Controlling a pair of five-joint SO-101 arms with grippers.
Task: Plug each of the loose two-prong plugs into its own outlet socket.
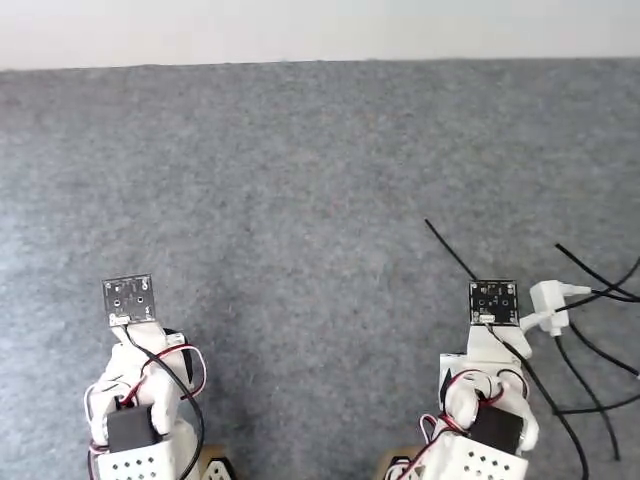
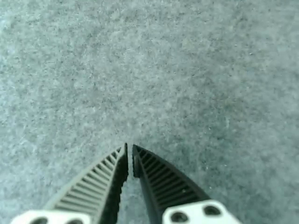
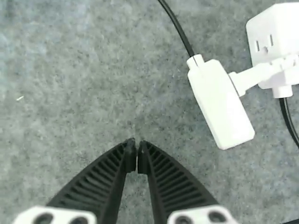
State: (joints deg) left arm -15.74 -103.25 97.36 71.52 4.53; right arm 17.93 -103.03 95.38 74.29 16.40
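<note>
Two pincers closed: left pincer (image 2: 130,148), right pincer (image 3: 136,142); white plug (image 3: 219,102) near right.

Probably a robotics lab: grey felt-covered table (image 1: 300,160), plain white wall (image 1: 300,30)

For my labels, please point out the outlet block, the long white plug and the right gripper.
outlet block (image 3: 274,32): right wrist view, its slotted face.
long white plug (image 3: 219,105): right wrist view, middle of its body.
right gripper (image 3: 137,154): right wrist view, midway between its fingertips.
</note>
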